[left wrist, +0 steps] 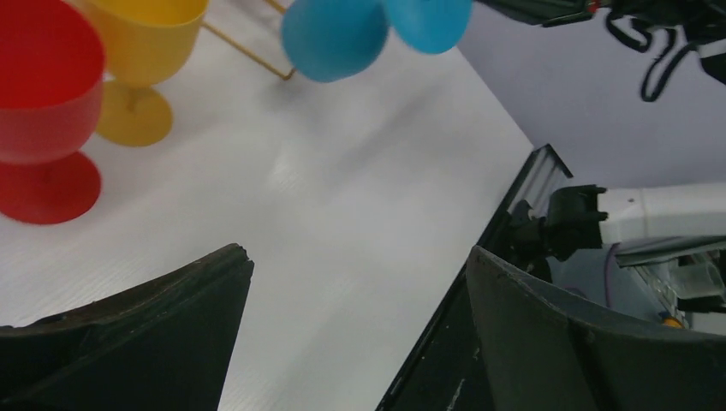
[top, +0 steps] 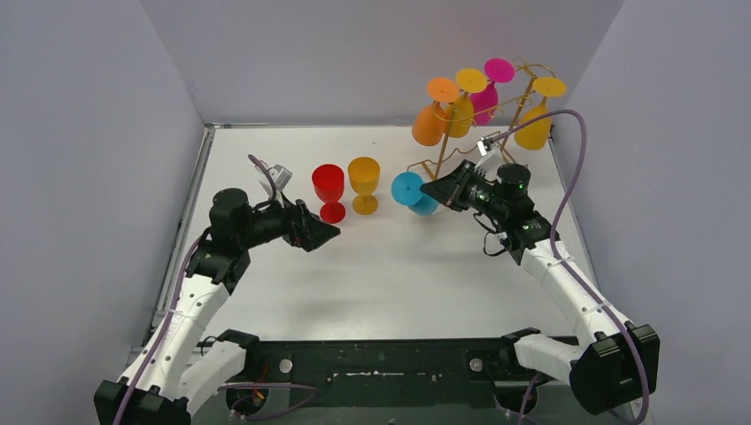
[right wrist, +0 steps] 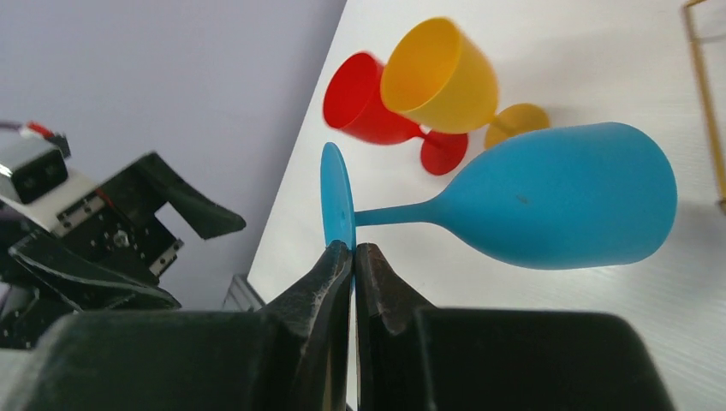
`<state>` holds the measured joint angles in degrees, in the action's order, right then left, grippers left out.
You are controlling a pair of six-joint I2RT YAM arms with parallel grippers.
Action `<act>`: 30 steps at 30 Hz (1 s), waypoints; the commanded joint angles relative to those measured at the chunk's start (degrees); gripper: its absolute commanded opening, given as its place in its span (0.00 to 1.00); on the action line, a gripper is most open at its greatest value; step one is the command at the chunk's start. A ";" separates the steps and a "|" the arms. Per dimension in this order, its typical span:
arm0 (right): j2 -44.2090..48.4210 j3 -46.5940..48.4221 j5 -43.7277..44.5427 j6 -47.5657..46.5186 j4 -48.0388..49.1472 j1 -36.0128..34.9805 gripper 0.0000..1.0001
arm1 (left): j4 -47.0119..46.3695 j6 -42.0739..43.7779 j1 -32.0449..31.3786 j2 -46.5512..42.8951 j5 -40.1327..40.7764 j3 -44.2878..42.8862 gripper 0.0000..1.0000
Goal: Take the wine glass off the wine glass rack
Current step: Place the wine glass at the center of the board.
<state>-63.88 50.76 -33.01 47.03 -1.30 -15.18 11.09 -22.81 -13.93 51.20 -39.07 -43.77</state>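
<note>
The right end effector (right wrist: 353, 257) pinched the flat foot of the blue plastic wine glass (right wrist: 556, 197), holding it upside down over the white counter (top: 390, 266), off the gold wire rack (top: 440, 162) and beside its base. The left end effector (left wrist: 360, 257) gaped wide, empty.

Top camera looks down from behind; both wrist cameras share the blue glass (right wrist: 565, 201).
</note>
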 commanded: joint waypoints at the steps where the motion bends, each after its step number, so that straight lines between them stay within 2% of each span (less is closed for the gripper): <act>1: -1.81 3.33 -4.01 -5.43 9.28 -5.58 0.00 | -14.57 -6.82 -3.63 -0.50 -7.10 0.06 0.93; 8: -5.09 4.42 -10.67 -8.27 13.61 -11.39 0.00 | -26.13 -14.65 -5.91 0.84 -9.51 4.00 0.71; 14: -6.75 5.99 -13.71 -10.60 14.02 -14.93 0.00 | -35.57 -21.61 -6.60 1.89 -10.95 6.02 0.60; 16: -7.18 6.31 -13.95 -11.08 14.21 -16.04 0.00 | -39.32 -23.97 -6.79 2.50 -10.74 6.84 0.52; 21: -7.43 6.45 -14.00 -11.41 14.49 -17.52 0.00 | -39.69 -24.35 -7.03 3.36 -10.75 7.78 0.40; 25: -7.74 6.64 -15.77 -11.88 14.50 -17.75 0.00 | -39.05 -23.61 -7.07 4.02 -12.25 7.90 0.38; 28: -8.10 7.67 -15.68 -13.21 12.47 -17.87 0.00 | -33.61 -20.19 -7.07 4.17 -12.31 5.95 0.36; 29: -8.10 8.02 -15.08 -13.61 11.64 -17.87 0.00 | -31.96 -18.99 -7.07 3.81 -12.04 5.49 0.38; 30: -8.07 8.24 -14.65 -13.96 11.04 -17.87 0.00 | -30.43 -18.01 -7.07 3.29 -11.80 5.08 0.46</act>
<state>-71.96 55.20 -47.40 35.97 8.19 -32.64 -23.16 -45.28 -20.69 55.18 -50.02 -35.94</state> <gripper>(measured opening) 0.043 0.370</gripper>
